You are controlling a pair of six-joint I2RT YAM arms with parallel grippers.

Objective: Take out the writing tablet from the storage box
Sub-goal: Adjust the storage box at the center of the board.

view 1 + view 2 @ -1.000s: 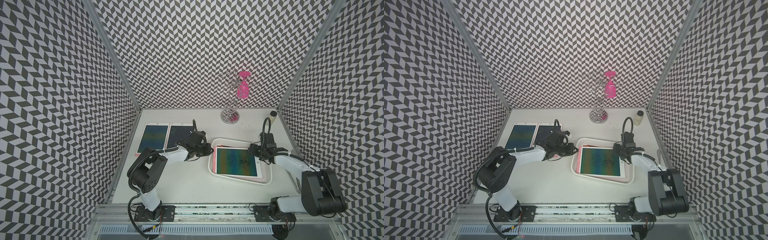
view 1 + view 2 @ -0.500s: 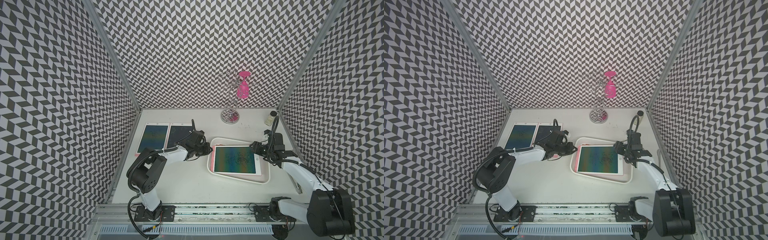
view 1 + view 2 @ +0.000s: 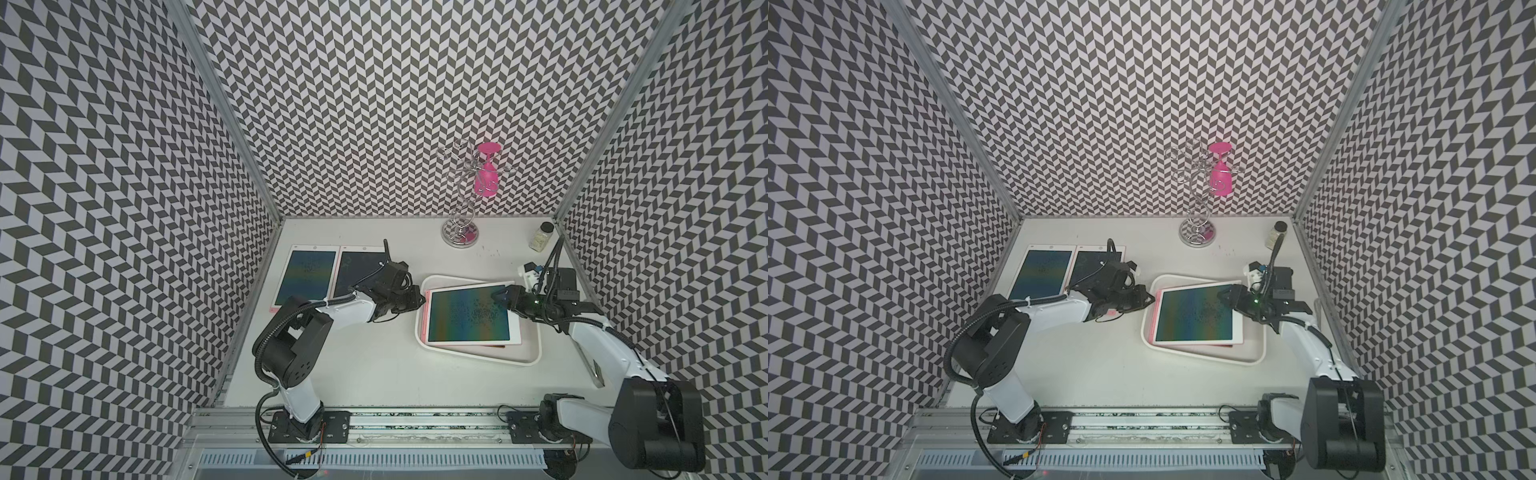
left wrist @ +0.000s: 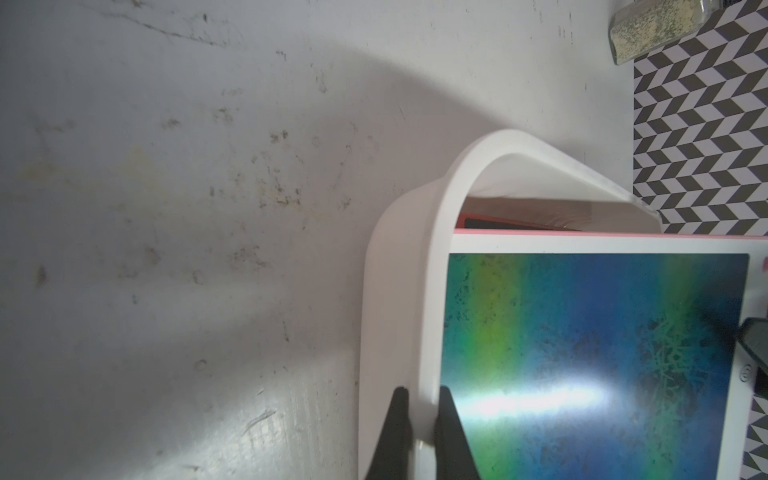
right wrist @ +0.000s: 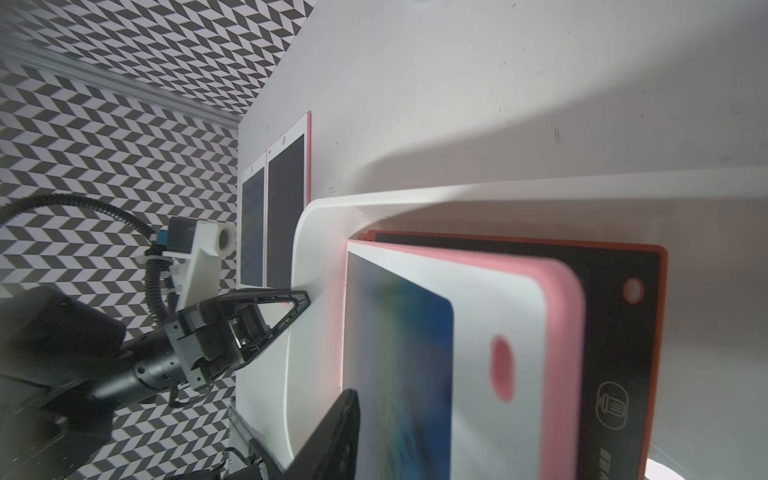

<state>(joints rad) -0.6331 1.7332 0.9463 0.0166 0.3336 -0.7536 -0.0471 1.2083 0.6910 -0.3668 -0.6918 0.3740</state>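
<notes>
Both top views hang high at the front, looking steeply down over the whole table (image 3: 374, 374), nearly alike. The left wrist view sits close above the box (image 4: 399, 291) rim, facing the jar (image 4: 652, 29). The right wrist view looks close along the tablet (image 5: 478, 332) toward the left gripper (image 5: 306, 296); both wrist views share box and tablet.
</notes>
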